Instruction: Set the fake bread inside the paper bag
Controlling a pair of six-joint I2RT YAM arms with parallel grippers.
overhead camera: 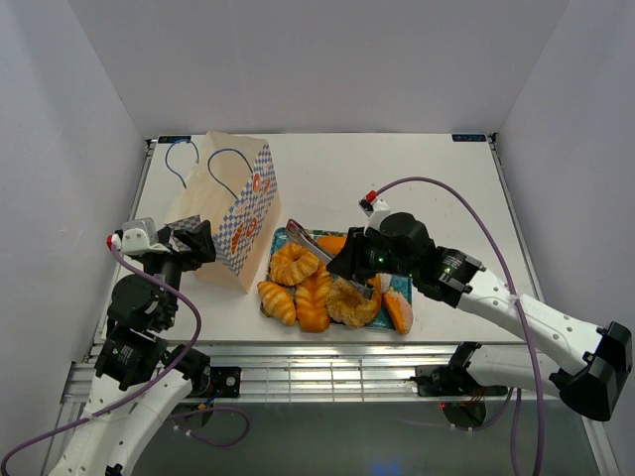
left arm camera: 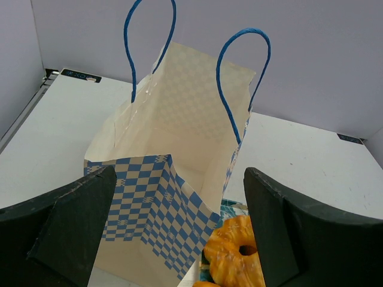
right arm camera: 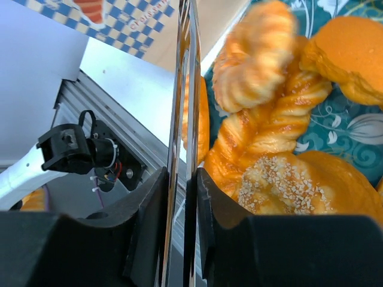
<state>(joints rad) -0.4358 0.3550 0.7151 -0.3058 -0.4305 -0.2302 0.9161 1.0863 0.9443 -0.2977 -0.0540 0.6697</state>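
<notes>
The paper bag [overhead camera: 233, 213] stands upright and open at the left, cream inside, with checkered sides and blue cord handles. My left gripper [overhead camera: 198, 241] is open at its near left corner; in the left wrist view the bag [left arm camera: 179, 137] sits ahead between the fingers [left arm camera: 78, 221]. The fake bread lies on and beside the teal tray [overhead camera: 397, 286]: a ring [overhead camera: 294, 264], a braided loaf [overhead camera: 314, 297], a croissant [overhead camera: 277, 301], a seeded round [overhead camera: 352, 302]. My right gripper [overhead camera: 347, 263] is shut on metal tongs [right arm camera: 185, 107] over the bread; the tongs' arms are close together and hold nothing.
The tray stands right of the bag, near the table's front edge. An orange bun [right arm camera: 350, 51] lies at the tray's far side, another pastry [overhead camera: 400, 312] at its near right corner. A metal rail [overhead camera: 327, 372] runs along the front edge.
</notes>
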